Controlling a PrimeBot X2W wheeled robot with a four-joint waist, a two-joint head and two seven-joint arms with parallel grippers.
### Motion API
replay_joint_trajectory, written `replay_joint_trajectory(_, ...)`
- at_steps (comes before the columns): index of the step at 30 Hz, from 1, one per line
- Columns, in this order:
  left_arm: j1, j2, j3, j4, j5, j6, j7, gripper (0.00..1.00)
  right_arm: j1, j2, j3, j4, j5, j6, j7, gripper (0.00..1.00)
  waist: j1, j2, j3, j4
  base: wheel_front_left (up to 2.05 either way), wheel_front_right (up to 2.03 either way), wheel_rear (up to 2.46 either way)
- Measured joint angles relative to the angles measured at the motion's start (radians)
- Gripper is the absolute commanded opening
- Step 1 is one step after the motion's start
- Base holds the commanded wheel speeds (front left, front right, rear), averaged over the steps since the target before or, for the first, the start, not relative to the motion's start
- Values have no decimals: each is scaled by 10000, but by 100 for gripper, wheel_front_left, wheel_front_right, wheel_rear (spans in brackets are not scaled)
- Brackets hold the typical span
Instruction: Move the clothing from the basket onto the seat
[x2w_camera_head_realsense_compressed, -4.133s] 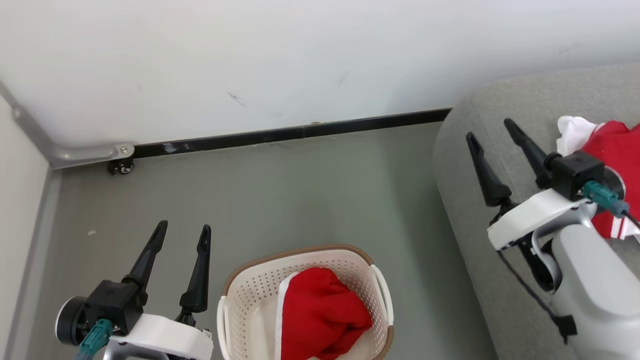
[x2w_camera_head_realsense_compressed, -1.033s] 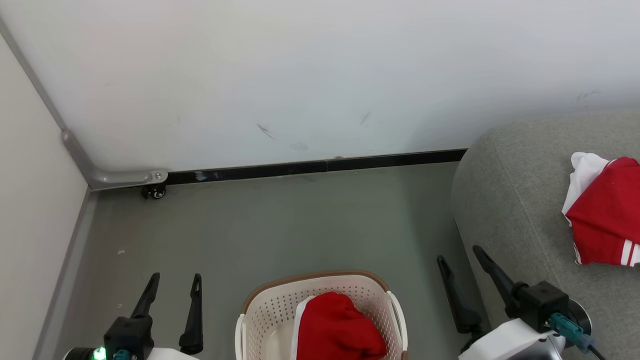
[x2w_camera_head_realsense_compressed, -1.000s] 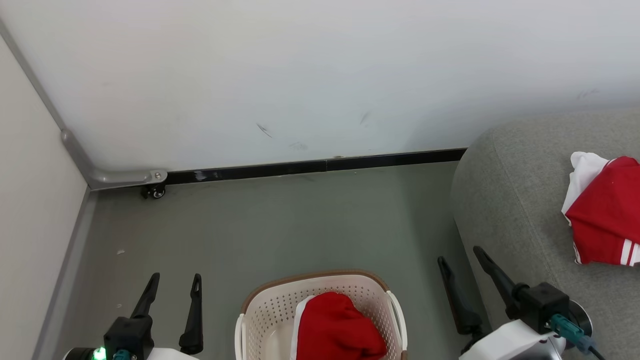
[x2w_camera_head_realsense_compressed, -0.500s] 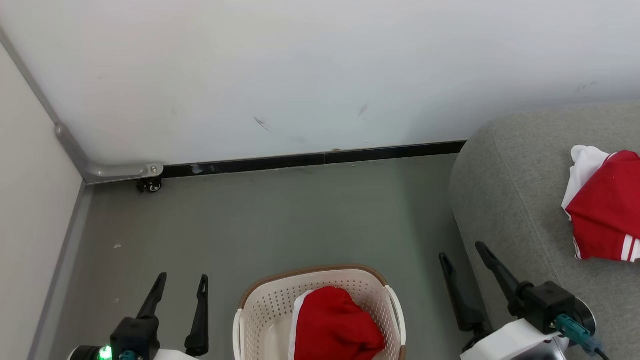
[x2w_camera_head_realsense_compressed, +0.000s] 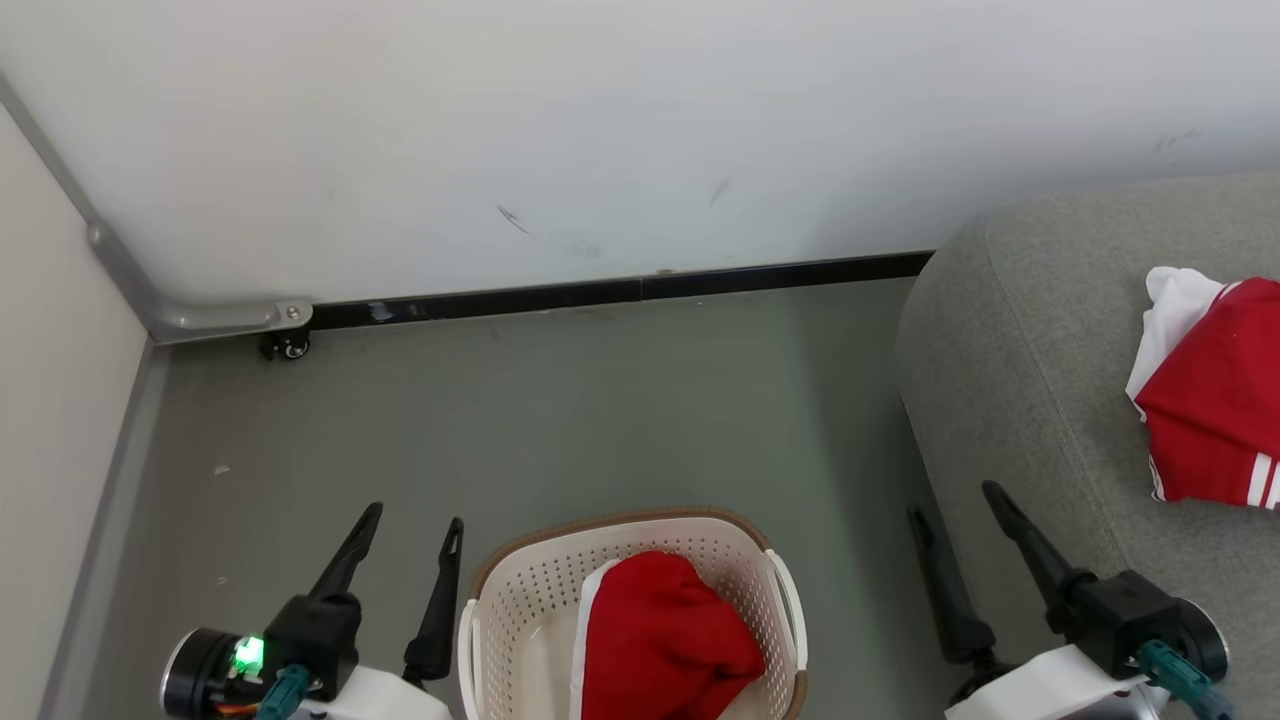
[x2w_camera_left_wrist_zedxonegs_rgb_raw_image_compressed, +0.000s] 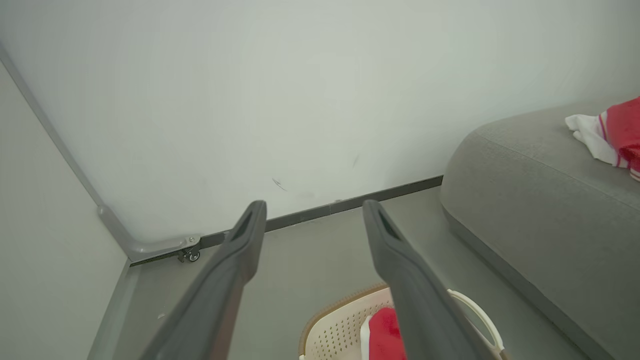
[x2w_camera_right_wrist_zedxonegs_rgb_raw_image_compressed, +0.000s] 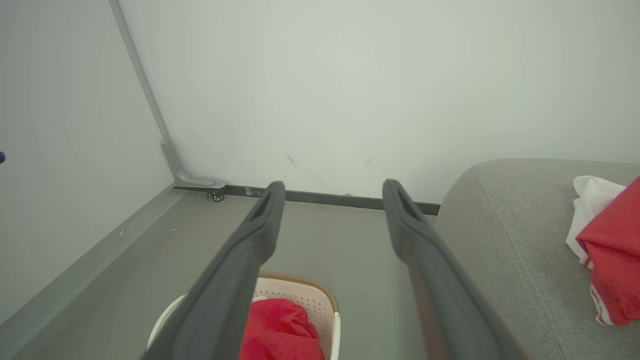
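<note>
Left gripper (x2w_camera_head_realsense_compressed: 415, 515) and right gripper (x2w_camera_head_realsense_compressed: 952, 500) spread wide, holding nothing, flanking basket (x2w_camera_head_realsense_compressed: 520, 560). One red garment (x2w_camera_head_realsense_compressed: 660, 640) inside, second garment (x2w_camera_head_realsense_compressed: 1215, 400) on seat (x2w_camera_head_realsense_compressed: 1020, 330).

Basket (x2w_camera_head_realsense_compressed: 620, 520) top open; bare floor (x2w_camera_head_realsense_compressed: 560, 400) around; seat (x2w_camera_head_realsense_compressed: 1020, 340) blocks right, wall (x2w_camera_head_realsense_compressed: 600, 120) ahead.

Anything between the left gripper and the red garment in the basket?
Only the wall of the basket. The open left gripper sits beside it; the red garment lies uncovered inside.
</note>
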Motion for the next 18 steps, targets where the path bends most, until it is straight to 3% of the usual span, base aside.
replay_joint_trajectory(18, -1531, -370, -957, 968, 527, -763, 357, 100, 54, 52, -888, -947, -242, 0, -192, 100, 0, 0, 1023, -383, 0, 0, 0)
